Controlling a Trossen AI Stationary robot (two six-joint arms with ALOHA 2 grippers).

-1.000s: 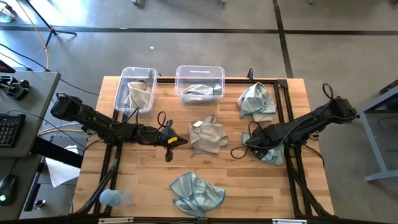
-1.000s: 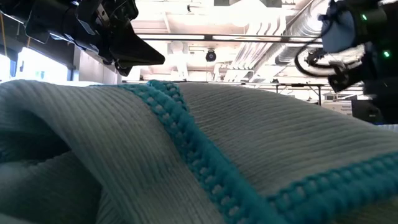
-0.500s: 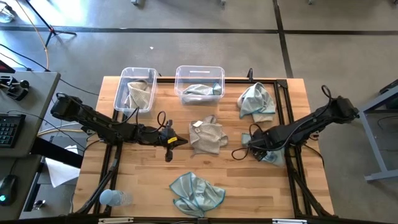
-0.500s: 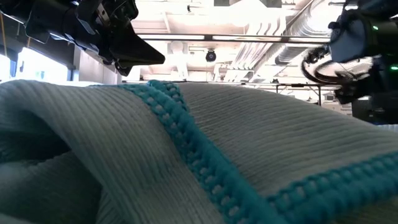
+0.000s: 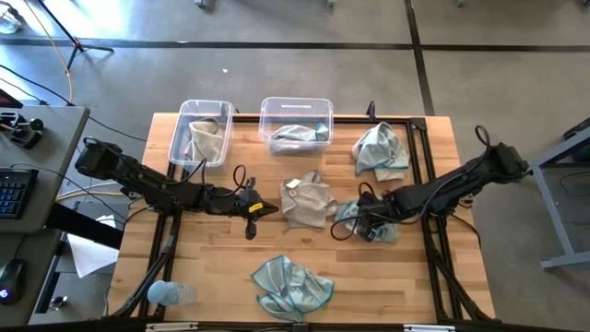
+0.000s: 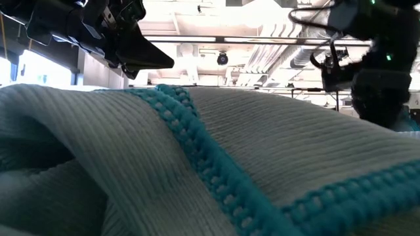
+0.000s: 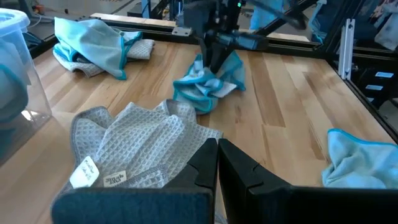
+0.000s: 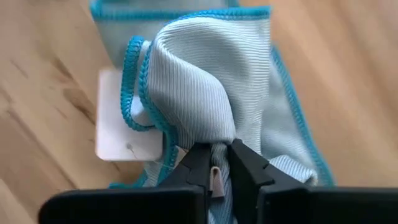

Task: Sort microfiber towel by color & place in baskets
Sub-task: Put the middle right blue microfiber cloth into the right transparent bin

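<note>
A pale teal-blue towel [image 5: 355, 219] lies crumpled at the table's three o'clock, just beside a beige-grey towel [image 5: 307, 202] at centre. The right wrist view alone shows its ribbed fold pinched between the right gripper [image 8: 216, 163] tips. The left gripper [image 5: 265, 209], clenched empty, hangs at nine o'clock of the beige-grey towel.
</note>
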